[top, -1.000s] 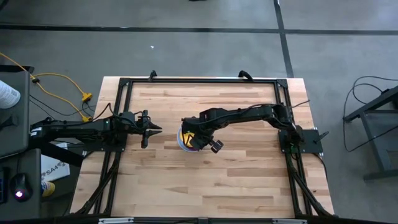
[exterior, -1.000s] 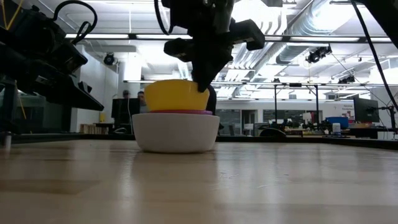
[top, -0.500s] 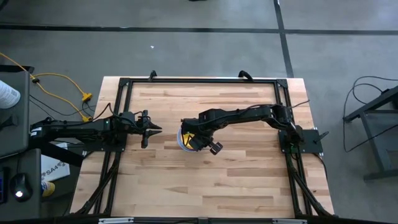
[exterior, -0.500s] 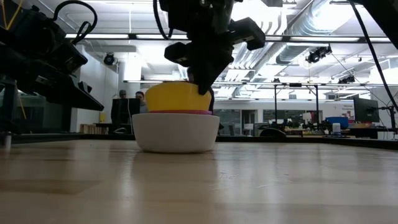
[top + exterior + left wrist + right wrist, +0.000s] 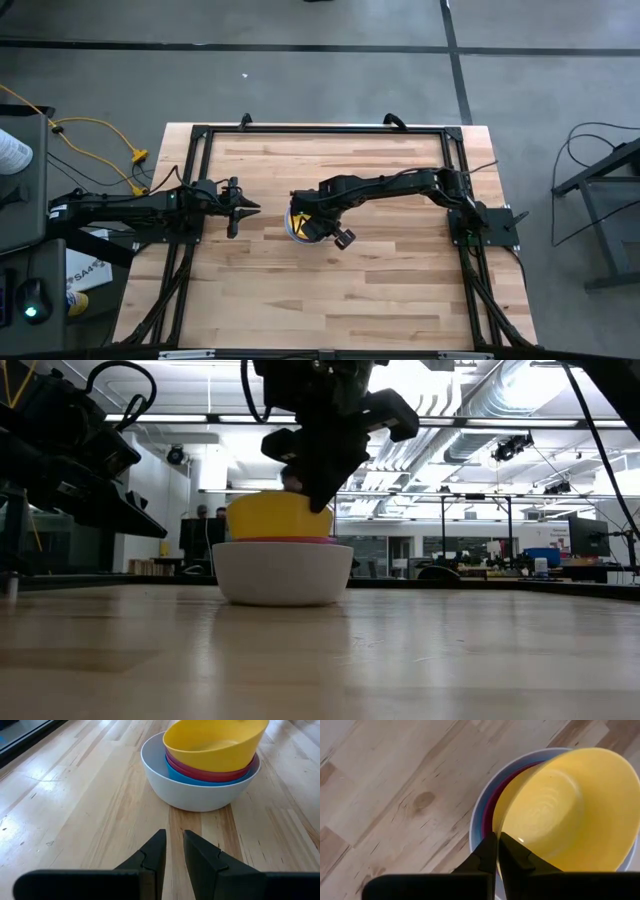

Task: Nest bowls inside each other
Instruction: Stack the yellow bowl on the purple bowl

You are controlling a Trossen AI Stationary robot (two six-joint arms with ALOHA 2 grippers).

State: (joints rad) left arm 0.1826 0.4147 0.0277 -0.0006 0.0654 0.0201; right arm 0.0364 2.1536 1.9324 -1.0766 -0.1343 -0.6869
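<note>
— Right gripper [image 5: 496, 851]: what's it doing?

— Its fingers are pinched shut on the rim of the yellow bowl [image 5: 565, 810], directly above the stack at the table's [image 5: 400, 290] middle. The bowl sits straight below the gripper, a little tilted in the stack and riding high, so by my reading letting go is what remains.

— What's in the stack?

— The white bowl [image 5: 200, 795] sits on the wood and holds the blue bowl [image 5: 197, 779], then the red bowl [image 5: 210, 771]; the red bowl's rim [image 5: 290, 540] shows as a thin line under the yellow one.

— And the left gripper [image 5: 173, 851]?

— Waiting just left of the stack, fingers narrowly apart, pointing at it, holding nothing. The right arm is clearly nearer.
</note>
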